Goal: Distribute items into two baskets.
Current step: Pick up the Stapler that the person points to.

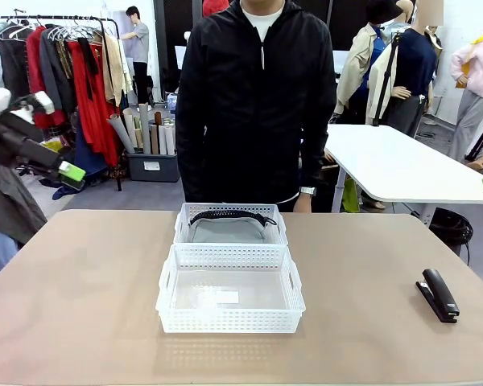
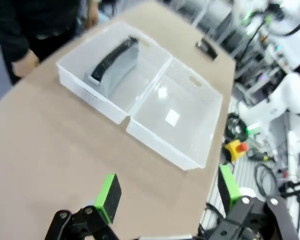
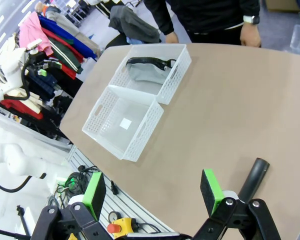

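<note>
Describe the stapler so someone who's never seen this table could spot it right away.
On the tan table, the near basket and far basket sit mid-table, one behind the other. Far to the robot's right of them, the stapler lies alone on bare tabletop. It's small, long and black, unlike the grey pouch in the far basket.

Probably robotics lab: clothes rack [image 1: 72, 72], emergency-stop button [image 2: 236, 148].
</note>
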Available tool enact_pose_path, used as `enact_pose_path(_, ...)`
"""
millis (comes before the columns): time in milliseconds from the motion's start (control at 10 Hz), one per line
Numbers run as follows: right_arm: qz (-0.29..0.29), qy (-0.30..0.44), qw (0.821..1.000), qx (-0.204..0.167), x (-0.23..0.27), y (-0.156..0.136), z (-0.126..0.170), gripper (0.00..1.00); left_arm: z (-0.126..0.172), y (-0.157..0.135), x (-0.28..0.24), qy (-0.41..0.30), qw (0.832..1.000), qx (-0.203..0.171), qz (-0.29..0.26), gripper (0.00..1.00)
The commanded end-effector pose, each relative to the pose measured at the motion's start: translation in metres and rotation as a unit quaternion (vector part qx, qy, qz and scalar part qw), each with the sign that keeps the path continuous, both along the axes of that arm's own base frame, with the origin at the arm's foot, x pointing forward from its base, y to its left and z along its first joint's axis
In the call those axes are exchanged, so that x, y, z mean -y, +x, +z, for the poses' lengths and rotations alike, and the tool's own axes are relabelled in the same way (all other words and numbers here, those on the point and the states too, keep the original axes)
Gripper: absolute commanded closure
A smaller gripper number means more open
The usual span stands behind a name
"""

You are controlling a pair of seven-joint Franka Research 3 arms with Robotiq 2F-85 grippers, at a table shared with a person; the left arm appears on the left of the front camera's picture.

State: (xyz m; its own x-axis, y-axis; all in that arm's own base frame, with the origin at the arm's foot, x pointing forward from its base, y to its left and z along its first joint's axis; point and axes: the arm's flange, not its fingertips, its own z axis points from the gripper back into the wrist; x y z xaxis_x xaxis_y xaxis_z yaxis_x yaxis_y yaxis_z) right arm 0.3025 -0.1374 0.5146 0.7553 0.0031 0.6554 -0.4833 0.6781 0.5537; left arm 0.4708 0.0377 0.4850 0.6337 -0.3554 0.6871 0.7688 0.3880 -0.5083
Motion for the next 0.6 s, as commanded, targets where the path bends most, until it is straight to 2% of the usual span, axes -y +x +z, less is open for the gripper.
enact_pose_path(0,0.003,0.008,1.000,0.009,0.000,0.001,0.002,0.00,-0.005,-0.008,-0.020,-0.070,0.997,0.029,0.005,0.00)
enact_pose_path(300,0.003,0.008,1.000,0.009,0.000,0.001,0.002,0.00,-0.008,-0.030,-0.050,-0.094,0.993,0.062,0.021,0.00)
enact_pose_path(500,0.003,0.008,1.000,0.009,0.000,0.001,0.002,0.00,-0.007,-0.033,-0.058,-0.090,0.994,0.064,0.025,0.00)
